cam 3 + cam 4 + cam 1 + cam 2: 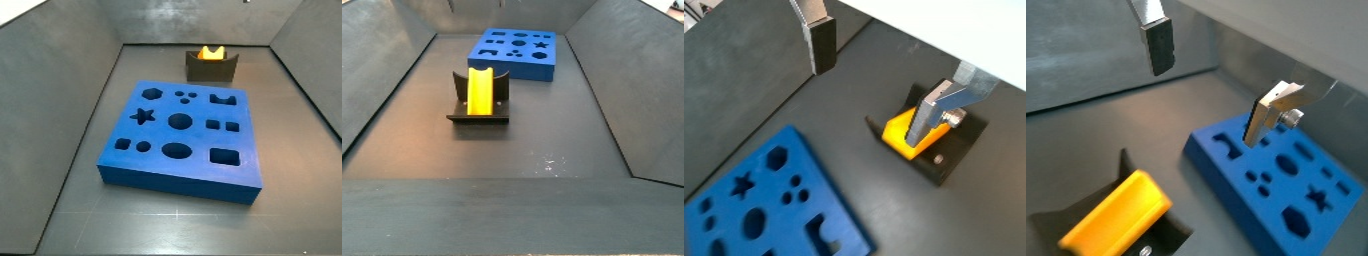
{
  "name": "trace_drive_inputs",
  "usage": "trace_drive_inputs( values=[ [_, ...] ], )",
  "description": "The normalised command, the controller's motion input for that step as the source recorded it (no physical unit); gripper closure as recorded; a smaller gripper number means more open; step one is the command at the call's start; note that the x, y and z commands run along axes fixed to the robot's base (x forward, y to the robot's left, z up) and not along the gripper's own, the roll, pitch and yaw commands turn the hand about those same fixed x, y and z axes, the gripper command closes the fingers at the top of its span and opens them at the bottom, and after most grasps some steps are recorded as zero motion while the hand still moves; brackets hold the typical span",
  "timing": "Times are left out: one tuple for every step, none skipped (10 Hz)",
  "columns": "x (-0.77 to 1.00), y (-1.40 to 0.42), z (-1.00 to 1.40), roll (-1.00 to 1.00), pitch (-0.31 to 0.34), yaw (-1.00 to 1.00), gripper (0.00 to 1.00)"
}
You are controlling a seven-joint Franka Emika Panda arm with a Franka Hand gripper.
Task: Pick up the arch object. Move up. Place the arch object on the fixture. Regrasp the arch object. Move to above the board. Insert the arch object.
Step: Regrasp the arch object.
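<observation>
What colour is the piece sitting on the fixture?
Bright yellow-orange: the arch object on the dark fixture, clearest in a side view.

**Yellow on black, blue on grey**

The arch object (481,90) is bright yellow-orange, sitting in the black fixture (478,118). The board (185,130) is solid blue with darker blue cutouts. The gripper (882,72), above the grey floor (516,150), has silver fingers (929,115) with dark pads.
</observation>
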Motion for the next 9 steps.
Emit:
trace_drive_inputs(
  values=[
    [-0.04, -0.03, 0.01, 1.00, 0.011, 0.01, 0.00],
    [-0.05, -0.03, 0.02, 1.00, 0.007, 0.01, 0.00],
    [-0.04, -0.02, 0.00, 1.00, -0.004, 0.01, 0.00],
    [-0.04, -0.02, 0.00, 1.00, -0.007, 0.01, 0.00],
    [-0.04, -0.02, 0.01, 1.00, -0.016, 0.01, 0.00],
    [-0.03, -0.02, 0.01, 1.00, -0.021, 0.01, 0.00],
    [-0.03, -0.02, 0.00, 1.00, -0.025, 0.01, 0.00],
    [-0.03, -0.02, 0.00, 1.00, -0.025, 0.01, 0.00],
    [-0.02, -0.02, 0.01, 1.00, -0.021, 0.01, 0.00]
  ],
)
